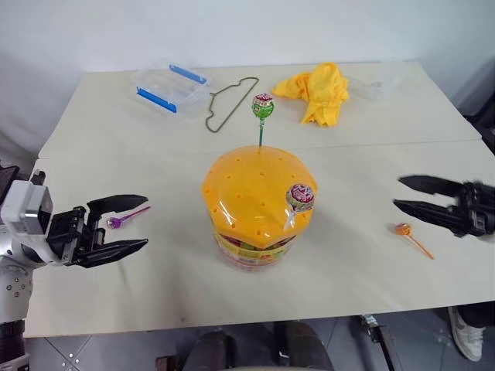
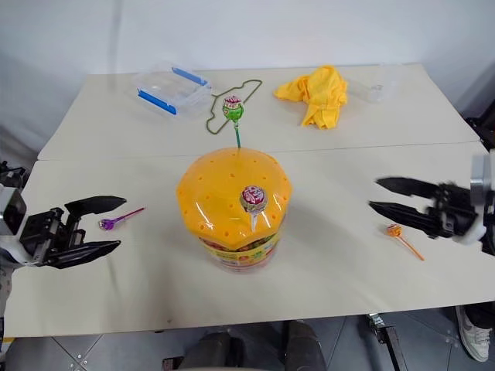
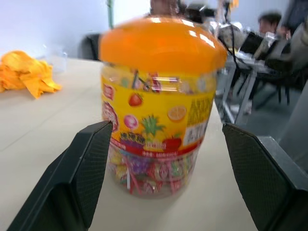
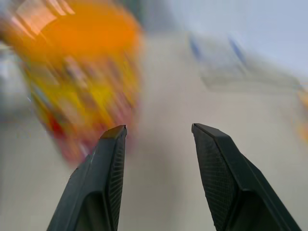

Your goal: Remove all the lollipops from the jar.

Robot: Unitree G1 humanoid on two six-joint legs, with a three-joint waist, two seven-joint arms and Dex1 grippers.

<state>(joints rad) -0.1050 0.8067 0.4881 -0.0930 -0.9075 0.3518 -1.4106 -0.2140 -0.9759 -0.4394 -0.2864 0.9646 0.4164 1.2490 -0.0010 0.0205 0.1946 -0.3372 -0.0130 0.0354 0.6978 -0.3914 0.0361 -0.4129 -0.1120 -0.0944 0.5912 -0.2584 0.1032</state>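
The jar (image 1: 259,209), a clear tub with an orange domed lid, stands mid-table. A green-stick lollipop (image 1: 263,107) stands upright in a hole at the lid's far side. A second lollipop (image 1: 300,197) sticks out of the lid's front right. On the table, a purple-stick lollipop (image 1: 116,222) lies to the left of the jar, and an orange lollipop (image 1: 404,229) lies to its right. My left gripper (image 1: 141,222) is open beside the purple one, pointing at the jar (image 3: 161,96). My right gripper (image 1: 399,192) hovers open and empty above the orange one.
A flat clear box with blue clips (image 1: 170,86), a bent wire loop (image 1: 228,100), a yellow cloth (image 1: 319,91) and a clear plastic piece (image 1: 379,81) lie at the table's back. A seam crosses the table behind the jar. People and chairs show beyond the table's edge.
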